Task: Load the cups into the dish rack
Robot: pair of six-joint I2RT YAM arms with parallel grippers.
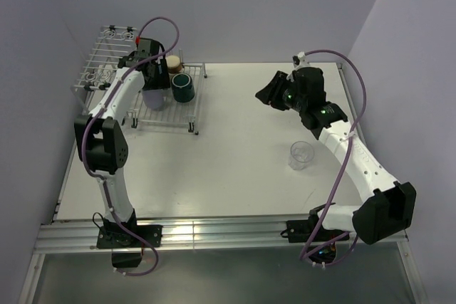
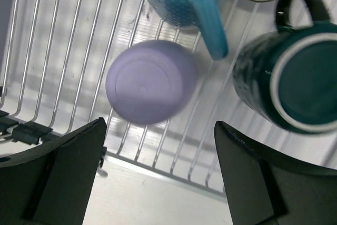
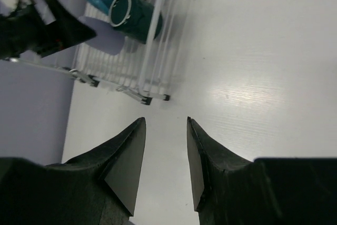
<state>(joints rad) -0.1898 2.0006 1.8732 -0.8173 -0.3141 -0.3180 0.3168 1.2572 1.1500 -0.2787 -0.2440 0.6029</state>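
Left hand (image 2: pixel 159 127), fingers apart, hovers directly over an upturned round lavender tumbler (image 2: pixel 150 82). Right hand (image 3: pixel 166 125) stands apart, empty.

left pincer (image 2: pixel 158 180) wide apart, pointing down | right pincer (image 3: pixel 165 129) part-open, empty

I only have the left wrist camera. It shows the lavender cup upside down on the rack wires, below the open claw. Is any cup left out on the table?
Observer: Yes, one. The clear tumbler stands upright on the table, well away from the dish rack.
Operator: Which arm is closer to it?
Observer: The right arm; the tumbler is just beside its forearm.
Operator: Is the right claw carrying anything?
Observer: No. The right claw is open and empty, over bare table, facing the rack.
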